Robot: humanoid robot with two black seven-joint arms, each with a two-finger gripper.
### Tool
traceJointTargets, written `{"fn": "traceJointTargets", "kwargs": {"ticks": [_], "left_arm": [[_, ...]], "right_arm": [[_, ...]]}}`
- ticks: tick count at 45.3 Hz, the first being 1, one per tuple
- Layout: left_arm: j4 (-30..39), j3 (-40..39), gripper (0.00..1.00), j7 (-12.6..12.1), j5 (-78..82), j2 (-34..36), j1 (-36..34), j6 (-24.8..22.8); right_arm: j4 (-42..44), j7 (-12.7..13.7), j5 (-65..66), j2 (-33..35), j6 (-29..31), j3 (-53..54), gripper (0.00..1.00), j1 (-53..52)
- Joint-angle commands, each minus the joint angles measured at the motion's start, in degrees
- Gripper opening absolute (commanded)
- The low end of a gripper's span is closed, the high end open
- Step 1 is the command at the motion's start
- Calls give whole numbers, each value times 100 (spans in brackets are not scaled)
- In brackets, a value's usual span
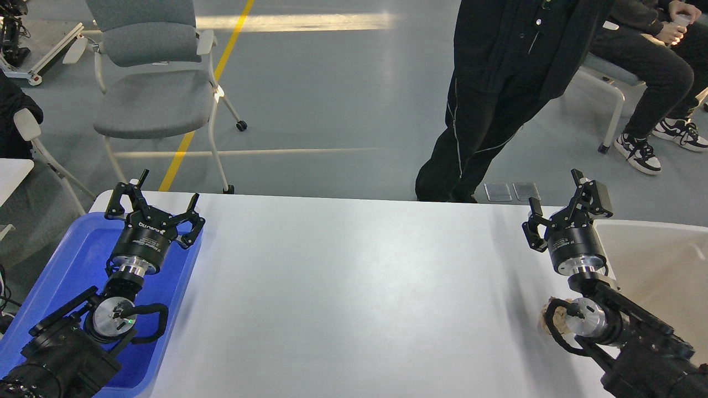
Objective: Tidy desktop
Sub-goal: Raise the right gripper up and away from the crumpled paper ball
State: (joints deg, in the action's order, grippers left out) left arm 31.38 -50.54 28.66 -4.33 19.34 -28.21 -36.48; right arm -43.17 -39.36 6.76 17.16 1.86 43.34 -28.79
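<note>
The desktop (354,287) is a wide smooth white tabletop that fills the lower half of the head view. My left gripper (157,200) hovers over the far end of the blue tray at the left, fingers spread open and holding nothing. My right gripper (556,204) is raised near the desktop's far right edge, beside the beige-white bin, also open and holding nothing. A small crumpled tan object (553,320) lies on the desktop under my right wrist, mostly hidden by the arm.
A blue plastic tray (66,265) sits at the left edge, a beige-white bin (658,265) at the right edge. Beyond the table stand a grey office chair (149,94) and a person in black (492,99); another person sits at the far right (652,72).
</note>
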Motion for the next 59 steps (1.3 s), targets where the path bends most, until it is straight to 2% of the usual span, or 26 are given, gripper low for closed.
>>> {"fn": "traceJointTargets", "kwargs": {"ticks": [1, 41, 48, 54, 59], "left_arm": [[0, 0, 100, -9, -6, 0, 0, 0], [0, 0, 100, -1, -6, 0, 0, 9], [0, 0, 100, -1, -6, 0, 0, 9], [-9, 0, 100, -1, -6, 0, 0, 26], [-9, 0, 100, -1, 3, 0, 0, 26]], "right_arm": [[2, -2, 0, 7, -1, -1, 100, 14], [-60, -2, -44, 51, 34, 87, 100, 93], [-86, 121, -52, 104, 60, 52, 100, 40], [-86, 490, -61, 156, 51, 78, 100, 75], [-139, 666, -149, 209, 43, 113, 100, 111]]}}
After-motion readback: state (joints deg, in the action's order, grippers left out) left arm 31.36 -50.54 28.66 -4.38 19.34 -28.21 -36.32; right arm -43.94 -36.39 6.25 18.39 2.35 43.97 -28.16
